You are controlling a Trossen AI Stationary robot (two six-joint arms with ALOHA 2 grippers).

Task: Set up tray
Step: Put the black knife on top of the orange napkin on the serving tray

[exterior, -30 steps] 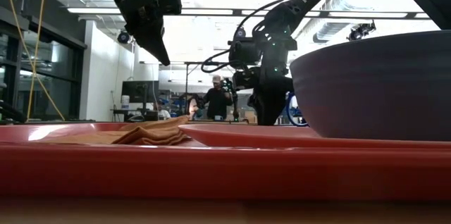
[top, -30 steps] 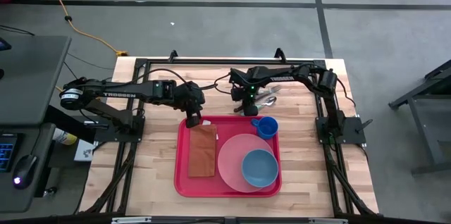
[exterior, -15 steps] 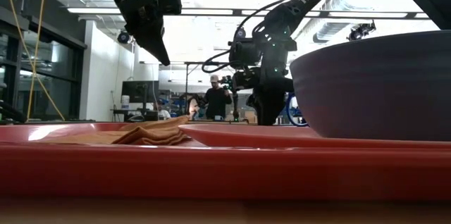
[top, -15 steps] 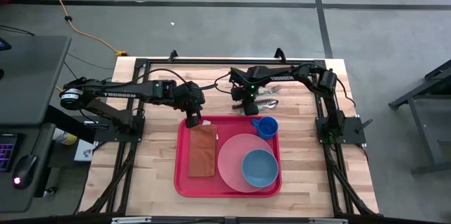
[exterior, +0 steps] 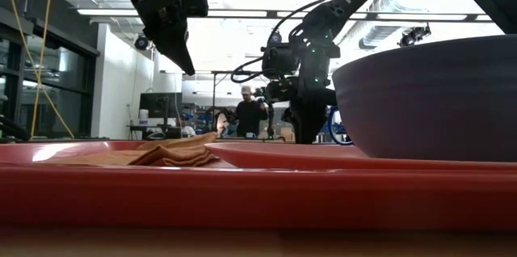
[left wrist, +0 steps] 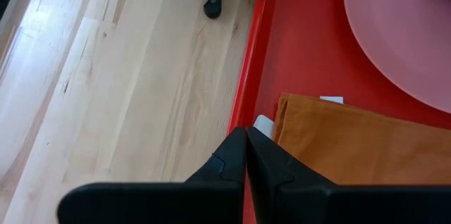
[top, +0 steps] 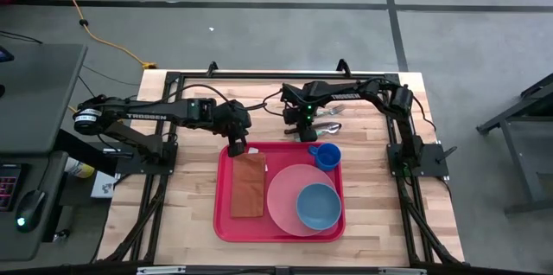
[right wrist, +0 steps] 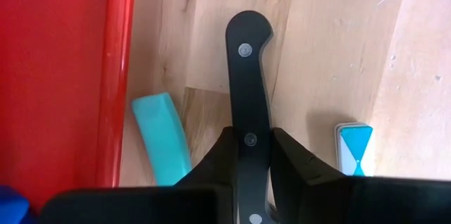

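Note:
The red tray (top: 223, 223) lies mid-table and carries a brown napkin (top: 249, 185), a pink plate (top: 285, 193) with a blue bowl (top: 318, 206) on it, and a blue cup (top: 327, 155). My left gripper (top: 235, 148) hangs shut over the tray's far left corner, above the rim (left wrist: 248, 76) and beside the napkin (left wrist: 352, 146), touching nothing. My right gripper (top: 308, 134) is down on the table just beyond the tray's far edge, shut on a black-handled knife (right wrist: 246, 76). My right gripper (right wrist: 249, 146) pinches the knife's black riveted handle near its middle (right wrist: 248, 129), one finger on each long side. The fingers come from above, pointing down, and lie across the handle. The handle's free end (right wrist: 246, 30) sticks out past them over the wood; the blade is hidden.
Two teal-handled pieces (right wrist: 163, 136) (right wrist: 354, 146) lie on either side of the knife, and silver cutlery (top: 330, 124) lies beside the right gripper. The tray's rim (right wrist: 116, 76) runs close by. Bare wood lies left and right of the tray. People stand in the room behind.

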